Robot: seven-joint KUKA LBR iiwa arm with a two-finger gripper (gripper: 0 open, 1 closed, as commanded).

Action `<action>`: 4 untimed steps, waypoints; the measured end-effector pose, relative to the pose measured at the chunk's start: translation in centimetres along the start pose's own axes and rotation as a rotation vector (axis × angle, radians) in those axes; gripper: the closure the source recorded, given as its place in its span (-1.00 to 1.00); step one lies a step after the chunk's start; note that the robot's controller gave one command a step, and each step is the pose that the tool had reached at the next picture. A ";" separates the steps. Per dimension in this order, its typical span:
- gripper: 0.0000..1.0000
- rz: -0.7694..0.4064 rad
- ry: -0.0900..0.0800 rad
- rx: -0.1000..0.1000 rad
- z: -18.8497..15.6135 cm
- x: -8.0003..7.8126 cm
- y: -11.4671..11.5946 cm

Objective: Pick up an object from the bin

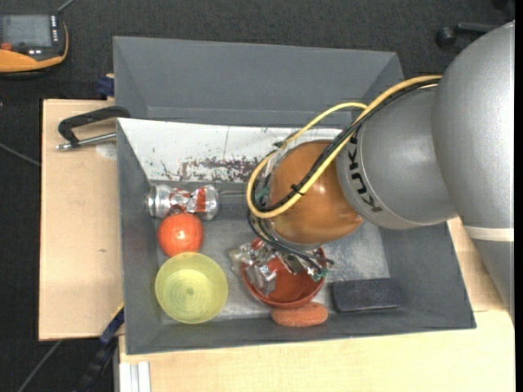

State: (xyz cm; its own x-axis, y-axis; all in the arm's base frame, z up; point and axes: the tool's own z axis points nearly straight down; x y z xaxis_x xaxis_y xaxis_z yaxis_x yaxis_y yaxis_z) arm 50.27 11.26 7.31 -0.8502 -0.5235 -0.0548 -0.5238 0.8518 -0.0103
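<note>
My gripper (pixel 260 268) hangs below the orange wrist cover, low in the front middle of the bin. It sits over the left inner side of a red bowl (pixel 292 291), and its metal end reaches down to the bowl's rim. A flat orange, sponge-like piece (pixel 299 317) lies just in front of the bowl against the bin's front wall. A black rectangular block (pixel 366 295) lies right of the bowl. I see nothing held in the gripper.
At the left lie a crushed red and silver can (pixel 182 201), an orange ball (pixel 180 234) in front of it, and a yellow-green cup (pixel 191 287) standing upright at the front left. The arm and its cables cover the bin's right middle.
</note>
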 end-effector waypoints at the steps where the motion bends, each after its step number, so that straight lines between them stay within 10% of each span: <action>1: -1.00 0.005 0.006 -0.001 0.2 0.3 -0.2; 2: -1.00 0.058 -0.001 0.006 -0.2 3.4 -9.3; 3: 1.00 0.048 -0.025 0.008 -0.6 2.4 -8.8; 4: 1.00 0.058 -0.036 0.009 0.1 -1.4 -7.1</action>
State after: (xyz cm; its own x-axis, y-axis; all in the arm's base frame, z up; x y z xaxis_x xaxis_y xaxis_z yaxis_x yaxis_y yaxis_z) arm 55.22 5.93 7.33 -0.8765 -0.4726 -0.0913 -0.4733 0.8808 -0.0151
